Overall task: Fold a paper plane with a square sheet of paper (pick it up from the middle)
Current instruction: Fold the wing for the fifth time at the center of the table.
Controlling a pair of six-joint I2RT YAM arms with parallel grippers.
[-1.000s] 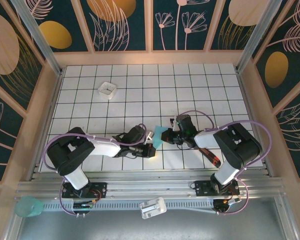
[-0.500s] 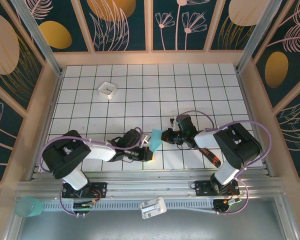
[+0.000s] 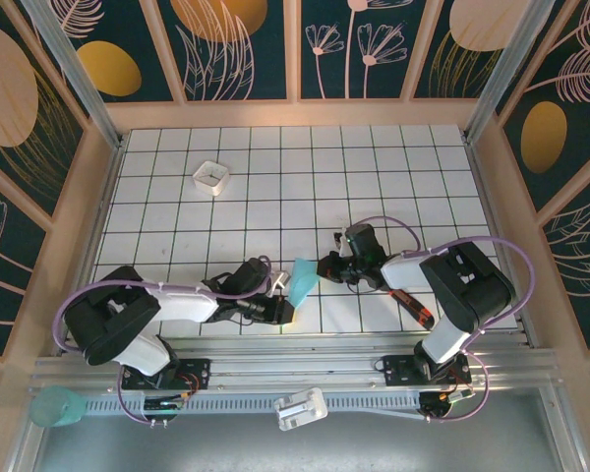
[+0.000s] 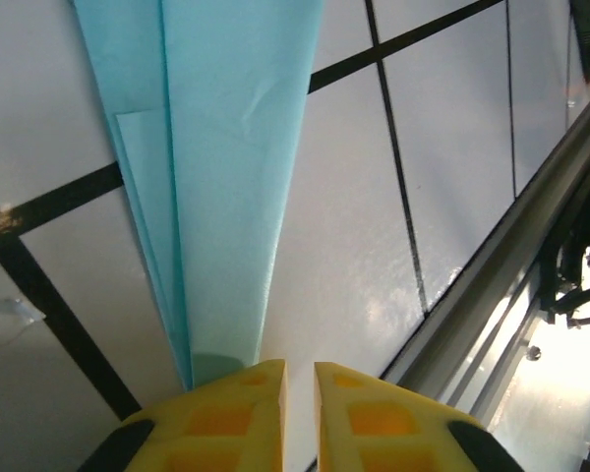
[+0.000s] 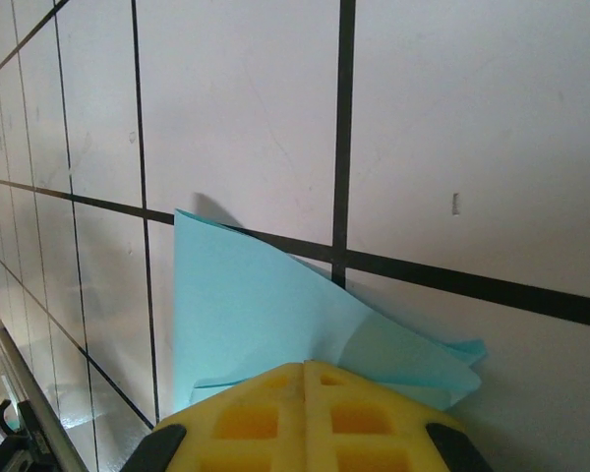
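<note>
The paper plane (image 3: 301, 279) is a folded turquoise dart lying between the two grippers near the table's front. Its layered creases (image 4: 226, 147) run away from my left gripper (image 4: 299, 366), and its narrow end lies at the tip of the left finger. The left jaws stand slightly apart with bare table between them. In the top view the left gripper (image 3: 283, 305) sits at the plane's near-left end. My right gripper (image 3: 324, 267) is at its right end. In the right wrist view this gripper (image 5: 306, 366) is shut, with the paper (image 5: 256, 305) fanning out from its tips.
A small white square tray (image 3: 211, 177) stands at the back left. A red-and-black pen-like tool (image 3: 410, 305) lies under the right arm. The metal rail (image 4: 492, 285) runs along the table's front edge, with a turquoise cup (image 3: 57, 406) at its left.
The left arm has drawn back toward the front left and its jaws have parted a little, letting go of the plane's end. The right gripper stays shut on the paper.
</note>
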